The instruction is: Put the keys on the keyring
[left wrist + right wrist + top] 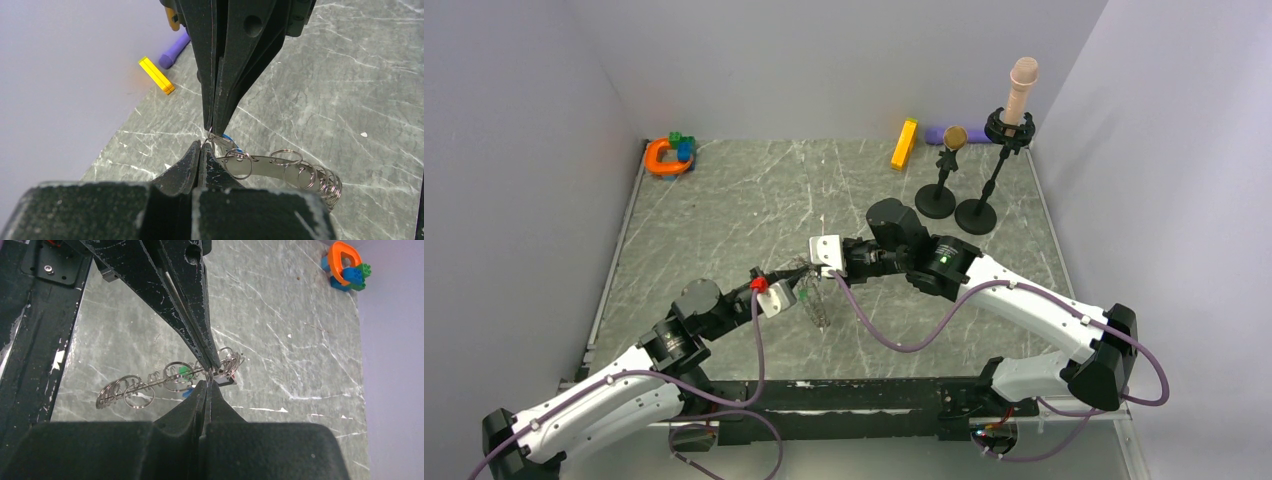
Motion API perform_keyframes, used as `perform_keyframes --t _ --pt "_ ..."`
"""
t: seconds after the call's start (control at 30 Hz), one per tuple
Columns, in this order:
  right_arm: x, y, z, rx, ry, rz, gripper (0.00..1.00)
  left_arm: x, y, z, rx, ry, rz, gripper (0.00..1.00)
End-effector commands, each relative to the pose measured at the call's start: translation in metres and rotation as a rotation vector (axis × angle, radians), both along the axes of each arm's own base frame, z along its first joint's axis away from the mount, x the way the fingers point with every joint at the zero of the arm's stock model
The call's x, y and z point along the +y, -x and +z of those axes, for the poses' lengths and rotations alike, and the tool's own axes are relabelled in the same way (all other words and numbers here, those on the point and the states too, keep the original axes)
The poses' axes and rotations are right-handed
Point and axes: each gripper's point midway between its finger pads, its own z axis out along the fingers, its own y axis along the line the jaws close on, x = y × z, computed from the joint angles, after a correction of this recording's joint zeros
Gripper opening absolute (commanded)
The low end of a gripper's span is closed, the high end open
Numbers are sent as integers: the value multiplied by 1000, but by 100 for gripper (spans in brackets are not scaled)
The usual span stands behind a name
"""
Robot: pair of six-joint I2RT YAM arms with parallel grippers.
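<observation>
My left hand [200,149] and right hand [207,384] are both closed to a slit. Their tips meet nose to nose over the desk [724,200], a little left of centre and toward its near edge. Between them is one end of the large flat silvery metal keyring [265,166], strung with thin wire loops. The left hand appears to pinch that end. Whether the right hand grips a loop or a key's blade, I cannot tell. From the pinch the keyring's long axis runs away toward the desk's near edge, edge-on to the right wrist only. The tiny keys [185,371] with green, blue and dark plastic heads cluster at the pinched end. Both hands are equally near, so I judge the threading turns on that end.
</observation>
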Motion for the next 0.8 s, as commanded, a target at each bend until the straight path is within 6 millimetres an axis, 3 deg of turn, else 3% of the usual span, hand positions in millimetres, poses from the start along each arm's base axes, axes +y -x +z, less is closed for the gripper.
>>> perform_keyframes --t 0.0,0.33,0.77 --pt "5 3 4 -3 -21 20 0 0 7 43 -84 128 -26 0" --pt "3 -1 0 -26 -9 3 0 -1 8 40 -74 119 -42 0" --pt "-2 0 11 -36 -32 -3 0 1 6 36 -54 114 -29 0"
